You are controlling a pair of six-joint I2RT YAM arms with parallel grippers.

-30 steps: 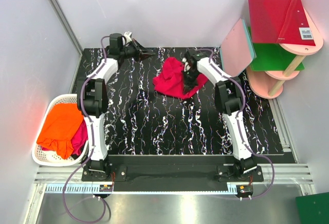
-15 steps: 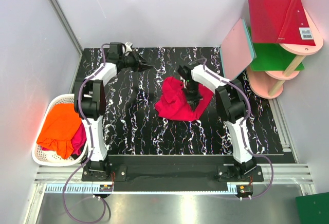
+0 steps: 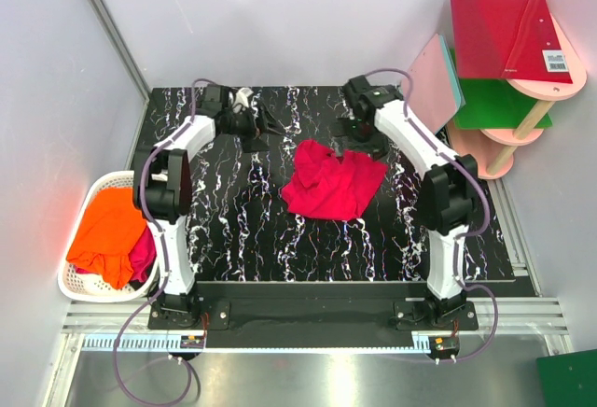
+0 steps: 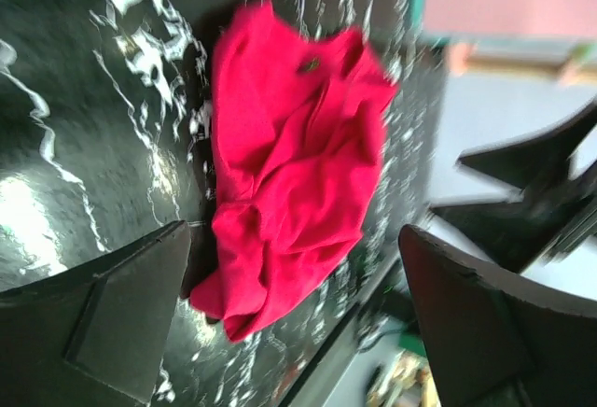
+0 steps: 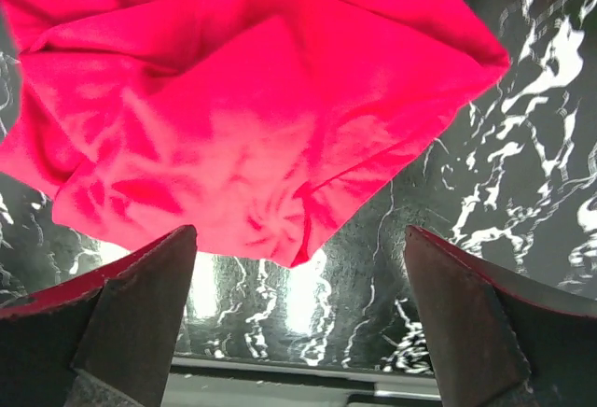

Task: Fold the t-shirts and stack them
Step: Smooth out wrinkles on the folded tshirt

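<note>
Crimson t-shirt (image 3: 331,181) crumpled just beside right claw (image 3: 366,144)

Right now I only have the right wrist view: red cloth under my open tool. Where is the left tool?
Observer: The left tool hovers open and empty over the far part of the table, left of the crimson t-shirt and apart from it.
Operator: Any other shirts around?
Observer: An orange t-shirt lies in a white basket off the table's left edge.
Operator: Where does my shirt sit?
Observer: Bunched near the table's middle; your right tool hangs by its far edge.
</note>
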